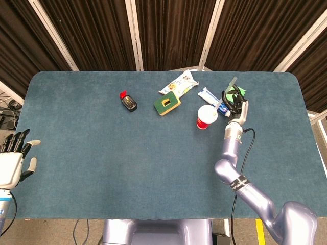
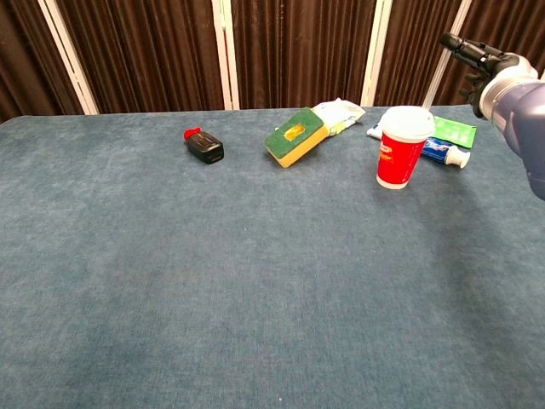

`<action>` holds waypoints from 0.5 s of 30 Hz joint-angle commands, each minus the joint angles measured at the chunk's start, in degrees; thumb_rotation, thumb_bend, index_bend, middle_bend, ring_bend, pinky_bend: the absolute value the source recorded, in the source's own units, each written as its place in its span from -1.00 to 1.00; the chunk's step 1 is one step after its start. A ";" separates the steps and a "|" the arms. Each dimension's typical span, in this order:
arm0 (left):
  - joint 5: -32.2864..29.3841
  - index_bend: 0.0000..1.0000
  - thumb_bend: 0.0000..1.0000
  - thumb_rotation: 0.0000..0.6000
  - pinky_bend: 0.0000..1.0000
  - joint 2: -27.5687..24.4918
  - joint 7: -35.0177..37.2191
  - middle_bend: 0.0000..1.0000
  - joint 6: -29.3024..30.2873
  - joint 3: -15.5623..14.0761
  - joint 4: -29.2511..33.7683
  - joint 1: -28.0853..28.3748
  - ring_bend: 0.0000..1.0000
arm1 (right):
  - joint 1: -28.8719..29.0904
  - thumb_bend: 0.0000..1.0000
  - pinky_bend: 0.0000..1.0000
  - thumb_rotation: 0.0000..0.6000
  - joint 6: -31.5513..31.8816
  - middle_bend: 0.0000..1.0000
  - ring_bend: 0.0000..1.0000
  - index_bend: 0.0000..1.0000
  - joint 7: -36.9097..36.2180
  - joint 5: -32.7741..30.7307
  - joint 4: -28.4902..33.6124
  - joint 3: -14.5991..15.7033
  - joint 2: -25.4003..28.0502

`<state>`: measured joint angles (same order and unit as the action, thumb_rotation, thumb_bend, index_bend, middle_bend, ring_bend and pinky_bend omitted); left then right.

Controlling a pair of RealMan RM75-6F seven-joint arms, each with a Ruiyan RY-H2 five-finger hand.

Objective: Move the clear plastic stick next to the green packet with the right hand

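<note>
My right hand point(image 1: 235, 103) hovers at the table's far right, just right of the red cup, and holds the clear plastic stick point(image 1: 234, 81) in its fingers. The stick slants up past the fingertips towards the far edge. The green packet point(image 1: 240, 91) lies flat directly under the hand and is mostly hidden by it; in the chest view the green packet point(image 2: 454, 130) shows whole behind the cup. There my right hand point(image 2: 479, 58) is raised above the packet, and I cannot pick the stick out from the backdrop. My left hand point(image 1: 13, 162) waits off the table's left edge, fingers spread, empty.
A red cup with a white lid point(image 1: 206, 117) stands just left of my right hand, with a toothpaste tube point(image 1: 210, 95) behind it. Further left lie a green-and-yellow sponge point(image 1: 167, 104), a snack packet point(image 1: 179, 83) and a small black bottle with a red cap point(image 1: 128, 102).
</note>
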<state>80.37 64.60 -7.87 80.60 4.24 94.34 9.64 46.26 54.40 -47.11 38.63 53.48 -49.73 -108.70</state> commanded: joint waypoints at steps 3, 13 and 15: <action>0.06 -0.46 0.15 1.00 -1.00 -0.02 0.09 -1.00 -0.01 -0.02 -0.04 0.00 -1.00 | -0.29 -0.58 -1.00 1.00 0.00 -0.63 -1.00 0.23 0.29 0.48 0.46 0.49 -0.20; 0.25 -0.46 0.14 1.00 -1.00 -0.07 0.45 -1.00 -0.06 -0.04 -0.15 0.03 -1.00 | -1.36 -0.58 -1.00 1.00 0.29 -0.63 -1.00 0.23 0.03 0.85 1.73 0.84 -0.44; 0.36 -0.46 0.14 1.00 -1.00 -0.09 0.64 -1.00 -0.07 -0.08 -0.19 0.03 -1.00 | -1.85 -0.58 -1.00 1.00 0.78 -0.63 -1.00 0.23 -0.06 1.35 2.64 1.03 -0.25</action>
<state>80.70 64.52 -7.27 80.53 4.18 94.17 9.67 44.76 54.83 -47.08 39.62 55.56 -48.85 -109.09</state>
